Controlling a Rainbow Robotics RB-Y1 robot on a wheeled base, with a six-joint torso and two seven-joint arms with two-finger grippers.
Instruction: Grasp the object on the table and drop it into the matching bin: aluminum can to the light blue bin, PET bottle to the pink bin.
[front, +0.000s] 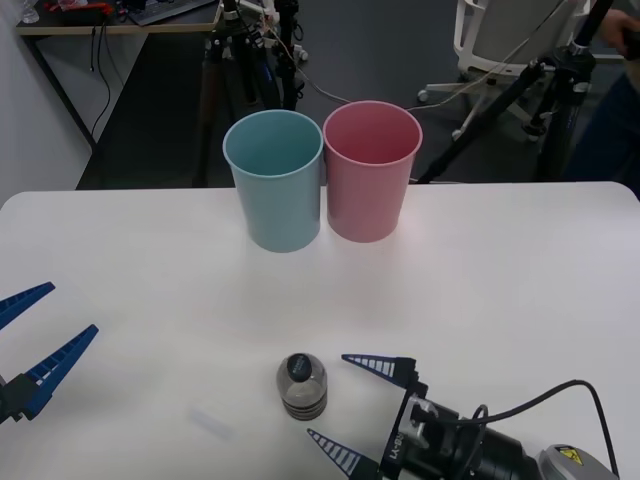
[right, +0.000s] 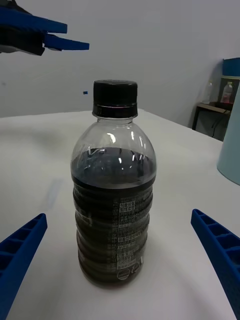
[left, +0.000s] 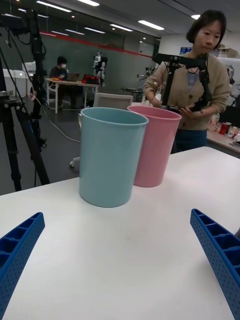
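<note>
The PET bottle (front: 302, 385) stands upright on the white table (front: 500, 280) near its front edge, clear with a dark cap and brown liquid; up close it is the bottle (right: 114, 190). My right gripper (front: 352, 408) is open just to its right, fingers pointing at it, the bottle a little ahead of the fingertips (right: 22, 245). My left gripper (front: 38, 330) hangs open at the table's left edge. The light blue bin (front: 274, 180) and the pink bin (front: 371, 170) stand side by side at the back; the left wrist view faces the blue bin (left: 111, 155) and pink bin (left: 154, 145).
Tripods and cables stand on the floor behind the table (front: 230, 60). A person stands beyond the far edge in the left wrist view, hands on a black device. Bare tabletop lies between the bottle and the bins.
</note>
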